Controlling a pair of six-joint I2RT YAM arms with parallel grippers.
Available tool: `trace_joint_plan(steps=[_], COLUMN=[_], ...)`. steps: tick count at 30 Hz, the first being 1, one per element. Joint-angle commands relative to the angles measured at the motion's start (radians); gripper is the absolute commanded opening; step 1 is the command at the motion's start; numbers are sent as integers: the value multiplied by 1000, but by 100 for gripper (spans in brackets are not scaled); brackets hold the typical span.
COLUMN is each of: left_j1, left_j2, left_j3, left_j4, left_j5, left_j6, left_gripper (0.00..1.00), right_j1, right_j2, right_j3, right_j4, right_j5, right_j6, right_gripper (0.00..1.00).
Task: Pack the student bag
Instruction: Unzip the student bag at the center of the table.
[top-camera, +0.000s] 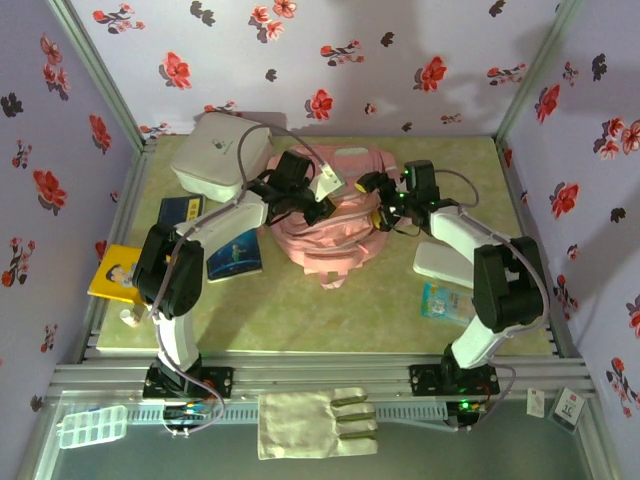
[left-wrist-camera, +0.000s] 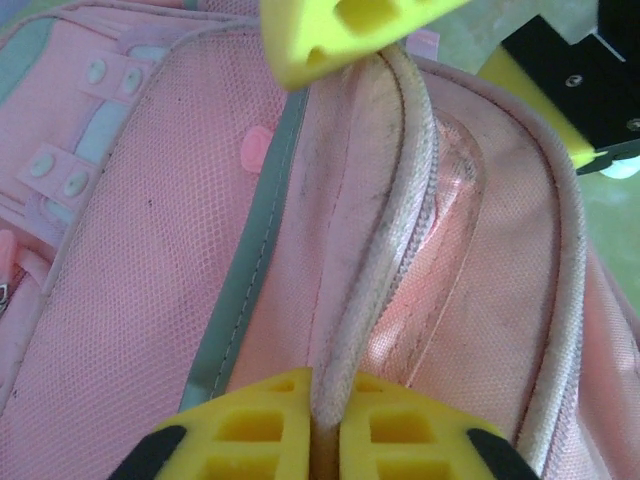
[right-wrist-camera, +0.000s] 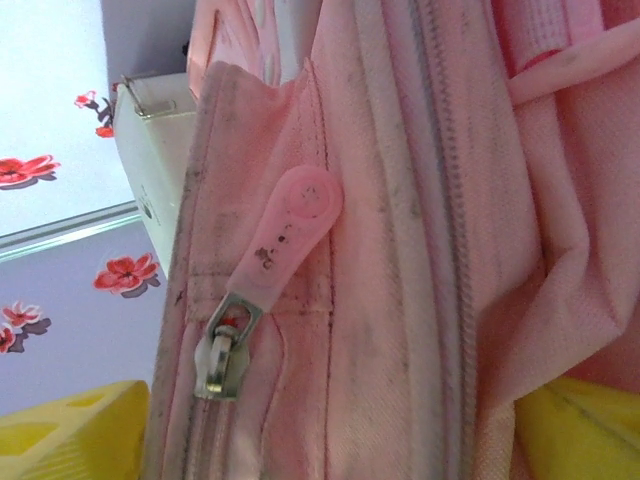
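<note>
One green table top (top-camera: 300, 320) carries everything. The biggest thing on it is the student bag (top-camera: 335, 240), soft and pink, lying in the middle toward the far side, between the two arms. Both arms reach over it from the near edge.

The left gripper (top-camera: 326, 197) is at the bag's upper left part. In the left wrist view its yellow fingers (left-wrist-camera: 250, 430) are pressed together on a pale corded seam (left-wrist-camera: 370, 270) of the bag, which comes up from between them. The right gripper (top-camera: 380, 205) is at the bag's upper right part, near the left one. In the right wrist view its two yellow fingers stand wide apart and open, with pink cloth and a zipper between them; the cloth lies against the right-hand finger.

A white box (top-camera: 212, 155) with rounded corners sits at the far left, just beside the bag. Left of the bag lie three books: a dark blue book (top-camera: 180, 212), a light blue book (top-camera: 236, 256) partly under the left arm, and a yellow book (top-camera: 114, 272) at the table's left edge. Under the right arm there is a flat white thing (top-camera: 443, 263), and near it a teal packet (top-camera: 446, 301). On the near ledge lie a cream cloth (top-camera: 300, 425) and a clear plastic case (top-camera: 90, 428).

Smallest is the zipper's pink pull tab (right-wrist-camera: 292, 222), which hangs on a metal slider (right-wrist-camera: 225, 355).
</note>
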Motion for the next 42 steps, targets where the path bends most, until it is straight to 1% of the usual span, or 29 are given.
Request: trace_joint_plan(steps=[1,2,4,6,7,9,10,11,14,16,20,24,26,28,32,36,39,42], left_j1=[1,2,4,4,4,4,4,2,-10,-23,-74,-123,-133,-135,-110,-63,-19,5], left_j2=[-23,-29,-50,-80,-92,-127,-142,-157,-191,-211,-224,-167,-124,-82,21,78,85,44], left_j3=[42,43,38,21,15,-6,-18,-31,-68,-102,-169,-186,-172,-152,-76,-17,9,16], left_j4=[-41,-39,-26,2,11,35,44,48,25,9,10,34,43,56,58,37,16,-18], left_j5=[76,76,61,-12,-53,-144,-170,-197,-237,-235,-220,-183,-158,-155,-171,-246,-306,-347], left_j6=[14,10,-14,-79,-115,-248,-313,-398,-609,-704,-816,-849,-852,-842,-822,-814,-799,-794], left_gripper=[17,20,29,38,42,54,56,57,60,59,59,57,56,55,54,56,57,58], right_j1=[17,21,27,28,28,27,25,22,10,-3,-20,-34,-38,-41,-37,-29,-20,-10], right_j2=[23,28,35,38,38,31,26,18,-26,-63,-143,-216,-244,-255,-242,-228,-210,-189], right_j3=[31,28,18,6,4,-4,-8,-12,-40,-68,-120,-171,-200,-215,-230,-232,-219,-209], right_j4=[27,39,77,139,157,195,205,216,241,245,198,142,135,129,153,208,240,244], right_j5=[8,12,10,7,6,21,30,49,126,178,263,320,335,331,284,244,220,225], right_j6=[40,49,76,101,106,114,114,115,112,110,80,53,52,53,80,94,91,104], right_gripper=[87,83,71,55,51,40,34,31,24,22,21,21,22,22,23,24,25,25])
